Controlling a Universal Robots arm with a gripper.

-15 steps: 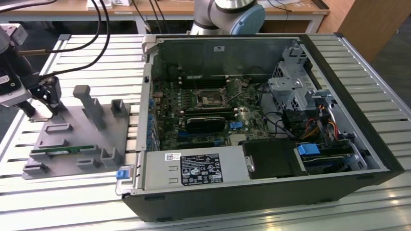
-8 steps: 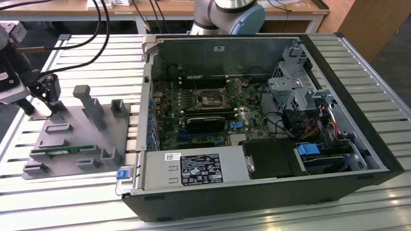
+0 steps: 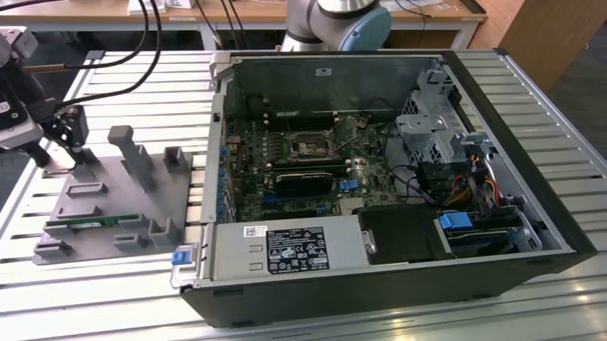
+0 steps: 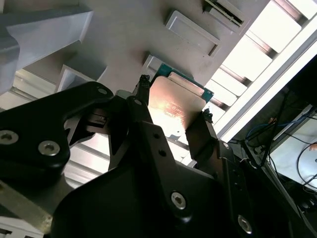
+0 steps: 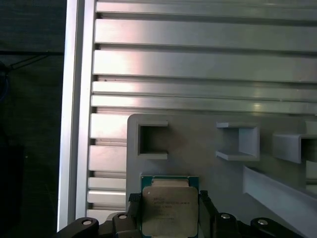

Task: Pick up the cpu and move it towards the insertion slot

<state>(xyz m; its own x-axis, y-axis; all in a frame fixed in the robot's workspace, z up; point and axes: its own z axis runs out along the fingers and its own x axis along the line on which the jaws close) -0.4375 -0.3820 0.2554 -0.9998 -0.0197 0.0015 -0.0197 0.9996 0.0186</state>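
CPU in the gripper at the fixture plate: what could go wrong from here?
1. The gripper holds the cpu only by two opposite edges, so it may tilt or slip.
2. The computer case wall stands between the grey fixture plate and the insertion slot; a low carry could hit it.
3. Upright posts on the plate could catch the gripper.

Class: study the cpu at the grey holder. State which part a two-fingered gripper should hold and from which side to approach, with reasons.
Hold the cpu by two opposite side edges, coming from above its metal top. It is thin, flat and square, so only its edges give parallel faces. The gripper has its fingers on those edges, over the grey holder.
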